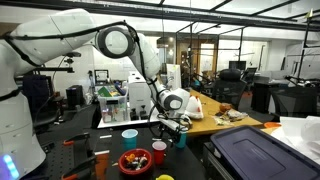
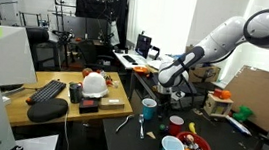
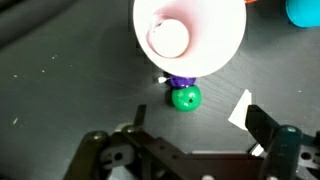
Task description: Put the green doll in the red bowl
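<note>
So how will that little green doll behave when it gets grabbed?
The green doll looks small and rounded, so it may roll or slip sideways if nudged. It is probably light. It lies next to the red cup, which could tip if bumped.

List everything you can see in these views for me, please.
green doll: one, green with purple, on the dark table, just ahead of the gripper in wrist view.
red bowl: one, red, dark table, small items inside.
red cup: one, red, beside the bowl.
blue cups: two, blue and teal, near the bowl.
keyboard: one, black, wooden table.
paper scrap: one, white, near the doll.
arm: one, white, over the dark table.
gripper: one, black, open.
</note>
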